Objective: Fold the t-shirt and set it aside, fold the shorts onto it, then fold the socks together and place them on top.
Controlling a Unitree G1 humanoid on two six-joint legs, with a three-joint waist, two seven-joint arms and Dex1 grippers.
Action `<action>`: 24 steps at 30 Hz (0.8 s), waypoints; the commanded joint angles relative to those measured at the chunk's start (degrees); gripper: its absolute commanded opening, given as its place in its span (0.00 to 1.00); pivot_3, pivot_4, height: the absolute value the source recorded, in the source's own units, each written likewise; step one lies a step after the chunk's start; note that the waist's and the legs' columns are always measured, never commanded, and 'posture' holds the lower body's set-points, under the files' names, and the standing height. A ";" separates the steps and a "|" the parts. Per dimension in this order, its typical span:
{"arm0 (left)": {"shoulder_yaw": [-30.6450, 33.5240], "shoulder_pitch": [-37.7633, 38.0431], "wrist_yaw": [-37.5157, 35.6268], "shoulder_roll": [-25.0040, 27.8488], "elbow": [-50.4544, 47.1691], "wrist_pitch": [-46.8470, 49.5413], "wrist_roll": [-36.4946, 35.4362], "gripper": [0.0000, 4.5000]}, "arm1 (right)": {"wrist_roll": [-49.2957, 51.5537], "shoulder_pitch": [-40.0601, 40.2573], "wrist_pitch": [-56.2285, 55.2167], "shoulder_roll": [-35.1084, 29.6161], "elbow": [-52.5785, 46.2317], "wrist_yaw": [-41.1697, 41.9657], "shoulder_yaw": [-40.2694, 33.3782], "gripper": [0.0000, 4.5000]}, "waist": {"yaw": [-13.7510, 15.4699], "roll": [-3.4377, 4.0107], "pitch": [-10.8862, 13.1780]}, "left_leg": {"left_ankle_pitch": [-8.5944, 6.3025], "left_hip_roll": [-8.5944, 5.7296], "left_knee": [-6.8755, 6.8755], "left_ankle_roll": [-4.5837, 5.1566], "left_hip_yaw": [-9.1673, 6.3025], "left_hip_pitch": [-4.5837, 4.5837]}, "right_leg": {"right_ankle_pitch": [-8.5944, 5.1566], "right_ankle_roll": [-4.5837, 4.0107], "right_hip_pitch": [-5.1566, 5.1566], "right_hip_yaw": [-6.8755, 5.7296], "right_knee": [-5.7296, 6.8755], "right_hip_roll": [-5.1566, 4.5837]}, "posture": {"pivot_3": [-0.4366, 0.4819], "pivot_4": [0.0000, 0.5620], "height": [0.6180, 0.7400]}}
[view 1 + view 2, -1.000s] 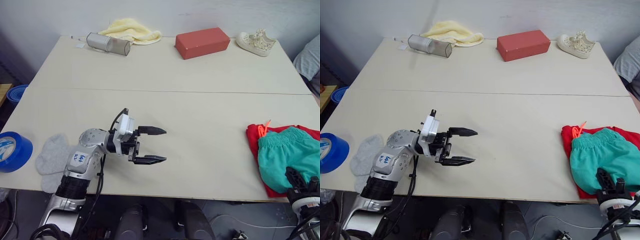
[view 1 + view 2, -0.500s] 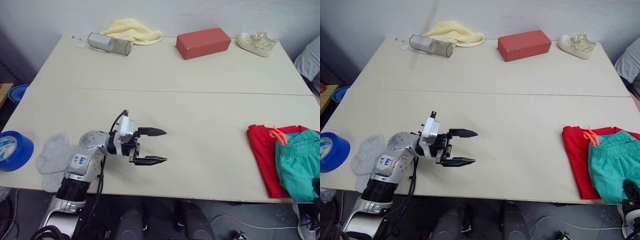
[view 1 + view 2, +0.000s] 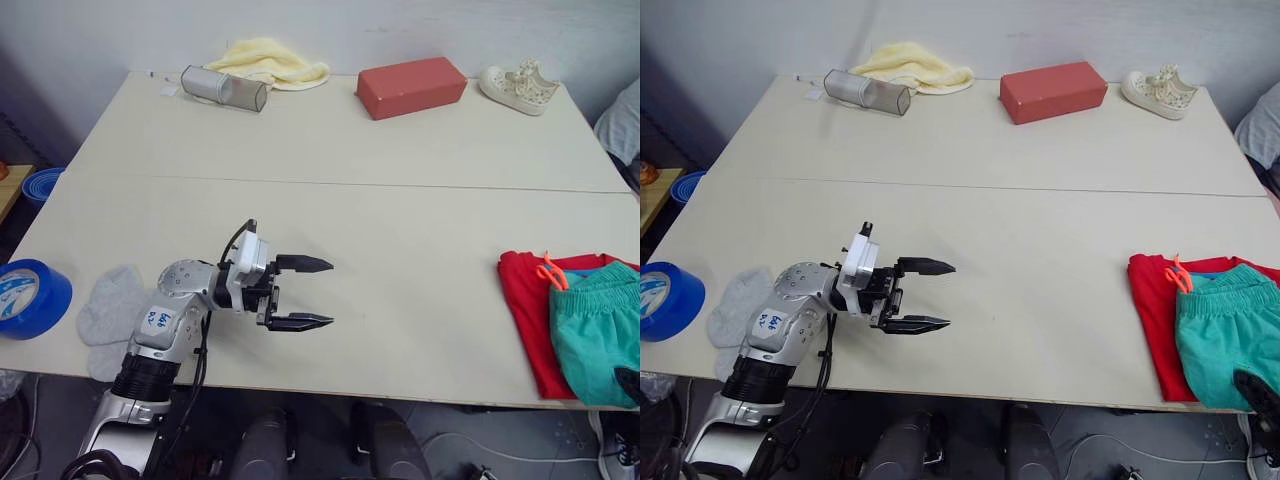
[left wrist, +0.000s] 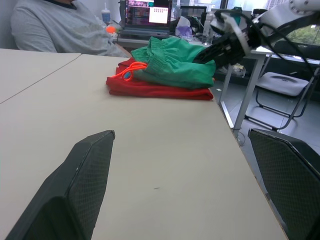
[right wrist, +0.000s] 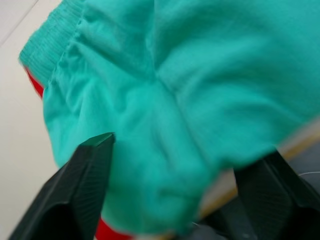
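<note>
Two grey socks [image 3: 112,318] lie at the table's [image 3: 400,240] near left edge, beside the left gripper [image 3: 312,292], fingers spread, empty; right gripper [image 5: 175,200] open over the shorts [image 3: 598,330], which rest on the folded t-shirt [image 3: 525,300] near right; mesh canister [image 3: 224,88] lies sideways far left.

office, laptop [image 4: 146,12], folding chair [image 4: 280,82]
</note>
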 commanded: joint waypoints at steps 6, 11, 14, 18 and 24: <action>-0.22 -0.37 -0.31 -0.22 -0.65 -1.30 0.19 1.00 | -21.90 8.89 -9.70 -0.62 0.55 28.62 -11.15 0.93 | -0.42 -0.15 -0.06 | -0.06 0.05 0.01 0.02 0.02 -0.01 | -0.03 -0.04 0.01 0.00 -0.12 0.03 | 0.48 0.27 1.00; 0.13 -0.16 0.07 0.06 -1.15 -1.35 0.22 1.00 | -29.56 1.76 -17.93 -1.61 -1.85 35.17 -11.19 0.93 | -0.35 -0.21 -0.04 | -0.07 0.04 0.01 0.02 0.03 0.00 | -0.05 -0.06 0.00 -0.01 -0.14 0.07 | 0.48 0.27 1.00; 3.23 0.64 3.22 1.00 -3.04 2.89 -2.40 1.00 | -34.21 -0.95 -19.89 -3.94 -9.54 39.65 -5.27 0.97 | -0.51 -0.21 -0.04 | -0.06 0.03 0.01 0.02 0.03 0.03 | -0.04 -0.06 0.00 0.03 -0.07 0.05 | 0.48 0.27 1.00; 7.74 3.68 7.28 3.66 -6.30 3.54 -2.14 1.00 | -44.55 -7.07 -26.55 -6.23 -11.19 45.70 5.18 0.97 | -0.48 -0.34 -0.01 | -0.05 0.06 0.03 -0.03 0.01 0.09 | -0.04 -0.04 0.01 0.02 0.09 0.05 | 0.48 0.27 1.00; 17.09 13.87 12.79 8.63 -13.53 3.09 -2.38 1.00 | -58.23 -23.05 -39.71 -6.46 -4.56 50.29 21.20 0.97 | -0.58 -0.49 0.07 | -0.07 0.05 0.23 -0.08 0.06 0.13 | -0.04 -0.03 0.04 0.00 0.20 0.04 | 0.48 0.27 1.00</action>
